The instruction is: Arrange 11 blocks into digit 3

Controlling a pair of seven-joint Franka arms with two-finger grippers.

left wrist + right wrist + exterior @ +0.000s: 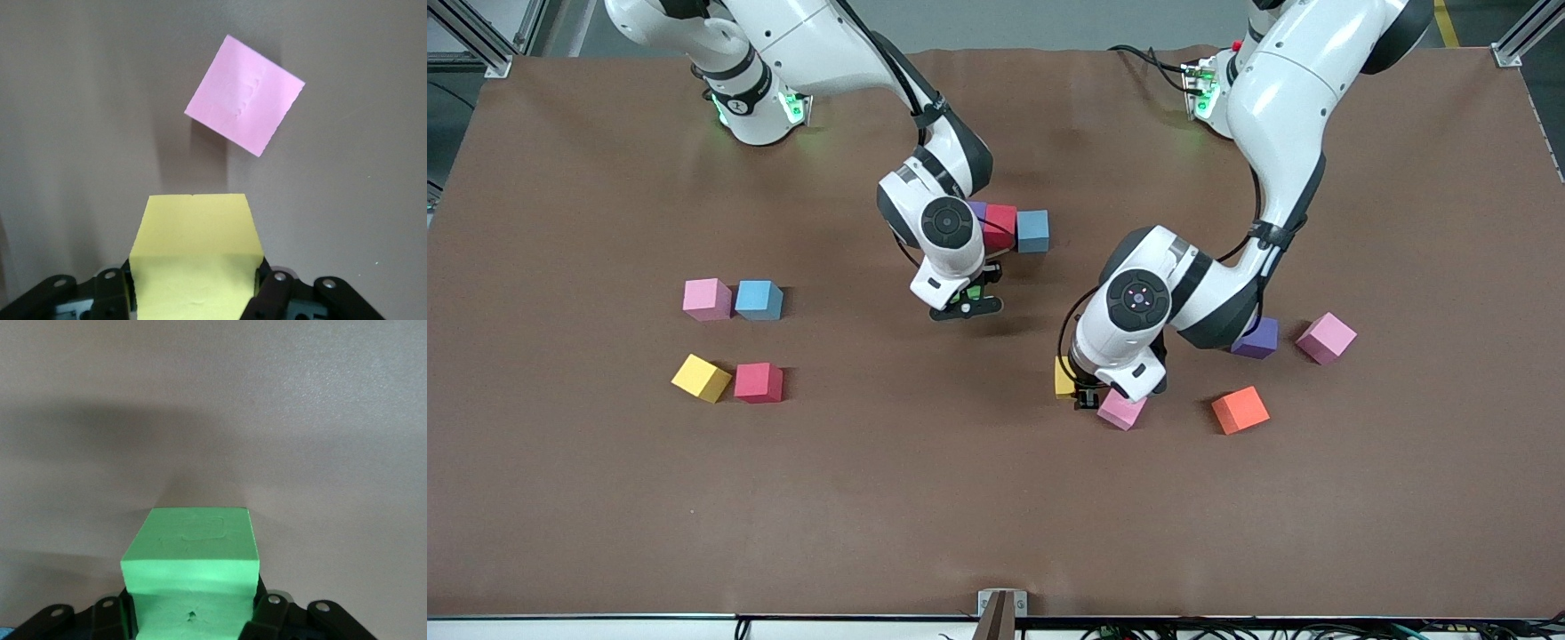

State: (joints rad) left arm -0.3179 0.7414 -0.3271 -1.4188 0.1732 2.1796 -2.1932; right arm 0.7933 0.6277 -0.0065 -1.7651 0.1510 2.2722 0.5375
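Front view shows only a purple-red-blue row (1009, 227) started mid-desk, right gripper (966, 302) fingers clamping a green block (190, 577) beside it, left gripper (1087, 396) fingers clamping a yellow block (195, 260), other blocks scattered, most of the 3 unbuilt.

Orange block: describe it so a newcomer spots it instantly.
Start at the left arm's end of the table, where loose blocks lie near the left tool. The orange block sits nearer the front camera than the purple block, and is the only orange one.
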